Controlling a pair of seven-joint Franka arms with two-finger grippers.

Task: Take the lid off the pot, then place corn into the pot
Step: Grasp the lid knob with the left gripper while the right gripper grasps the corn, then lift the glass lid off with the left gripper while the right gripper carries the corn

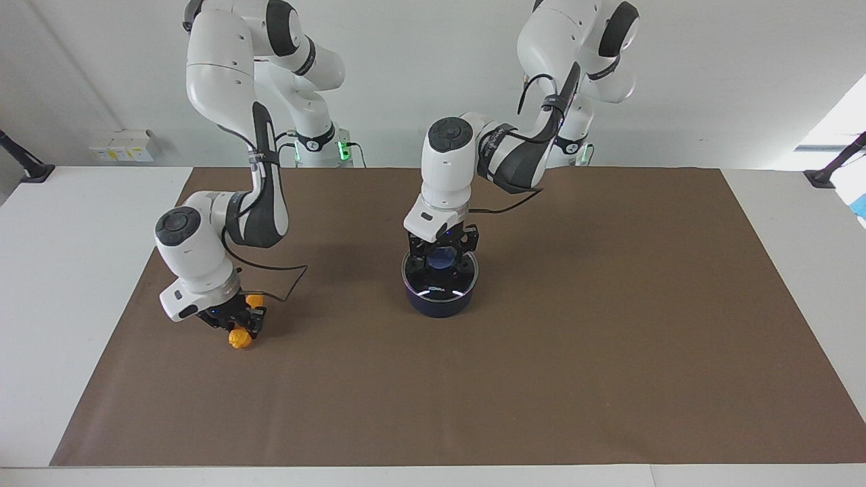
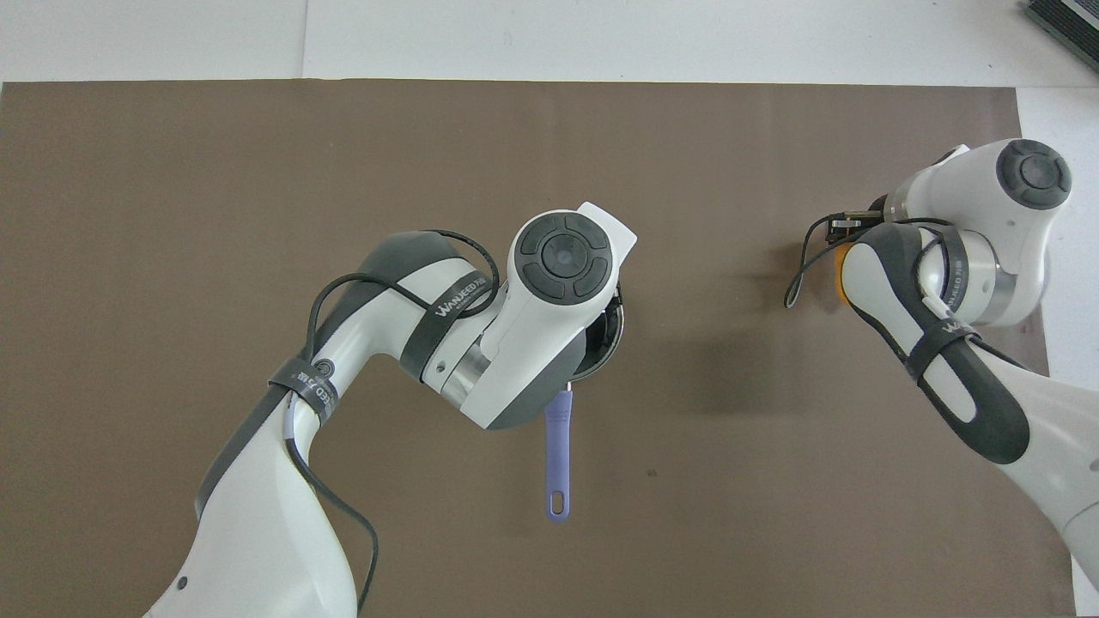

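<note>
The left hand point(image 1: 441, 251) is down on the lid point(image 1: 440, 265), which sits on the pot point(image 1: 440, 297); its grip cannot be told. The right hand point(image 1: 238, 323) clasps the corn point(image 1: 239, 338) low at the desk point(image 1: 541, 379). Both steps remain.

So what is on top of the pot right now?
The lid sits on the pot, with the left end effector down at its blue knob. The pot's inside is hidden under them.

Robotics laboratory workstation. Two white Franka arms point(image 1: 230, 135) stand at one end of a white table point(image 1: 61, 270) covered by a brown mat point(image 1: 541, 379), set against a bare white wall point(image 1: 419, 61). Clamped camera mounts point(image 1: 27, 166) sit at the table's corners, with a small white box point(image 1: 122, 145) by the wall.
</note>
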